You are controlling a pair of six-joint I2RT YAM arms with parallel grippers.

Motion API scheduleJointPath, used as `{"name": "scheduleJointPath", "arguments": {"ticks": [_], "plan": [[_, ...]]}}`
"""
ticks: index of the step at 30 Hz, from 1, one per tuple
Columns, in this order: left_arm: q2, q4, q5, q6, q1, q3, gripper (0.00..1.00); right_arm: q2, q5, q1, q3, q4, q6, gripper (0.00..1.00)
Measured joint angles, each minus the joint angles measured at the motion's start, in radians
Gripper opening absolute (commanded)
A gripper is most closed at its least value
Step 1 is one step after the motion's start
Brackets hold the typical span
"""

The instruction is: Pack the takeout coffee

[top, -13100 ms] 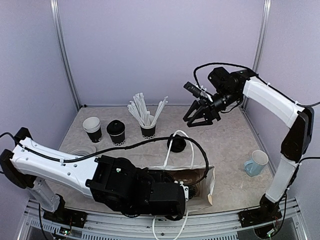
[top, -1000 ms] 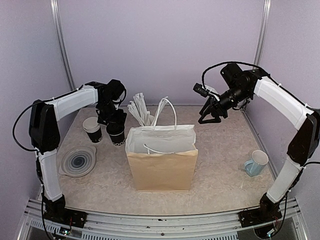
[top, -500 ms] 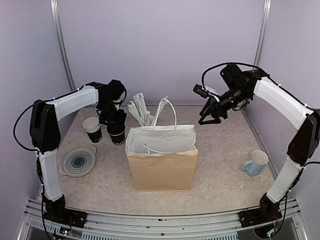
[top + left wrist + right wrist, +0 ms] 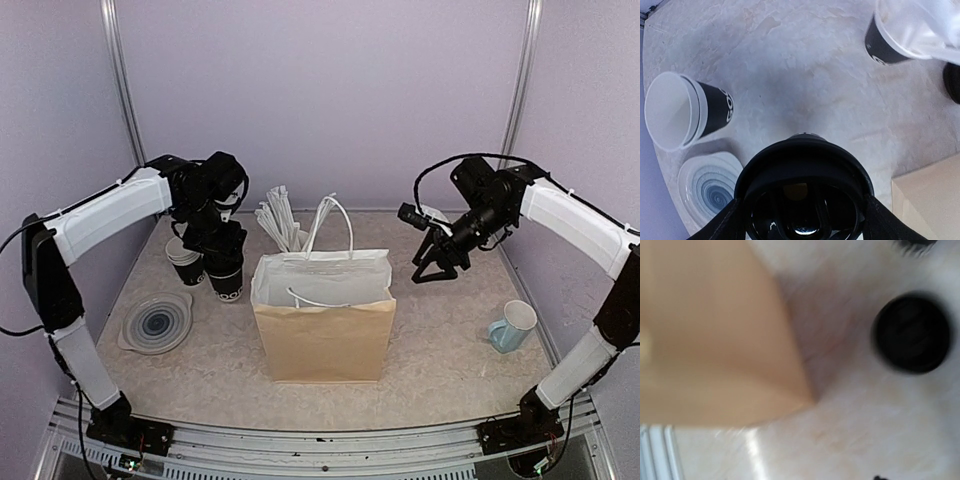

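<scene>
Overhead view looks down; wrists peer close (sharing bag (image 4: 322, 320)).

Glossy plastic takeout coffee lid (image 4: 804, 200), matt paper bag (image 4: 325, 340)

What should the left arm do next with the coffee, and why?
Probably keep the left gripper firmly on the coffee, then carry it over to the bag and lower it in. Its fingers flank the lid, the cup seems to be held off the table, and the open bag stands right beside it.
</scene>
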Motion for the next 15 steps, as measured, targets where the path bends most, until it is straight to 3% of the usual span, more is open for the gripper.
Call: {"name": "scheduleJointPath", "arguments": {"ticks": [7,15], "plan": [[-0.236,-0.095,-0.011,-0.074,-0.13,-0.158,0.74,-0.121,-0.068,0.027,-0.295,-0.018,-0.108,0.51],[-0.4,-0.19,0.024,-0.204,-0.284,-0.229,0.73,-0.143,-0.128,0.306,-0.396,0.048,-0.145,0.47]]}}
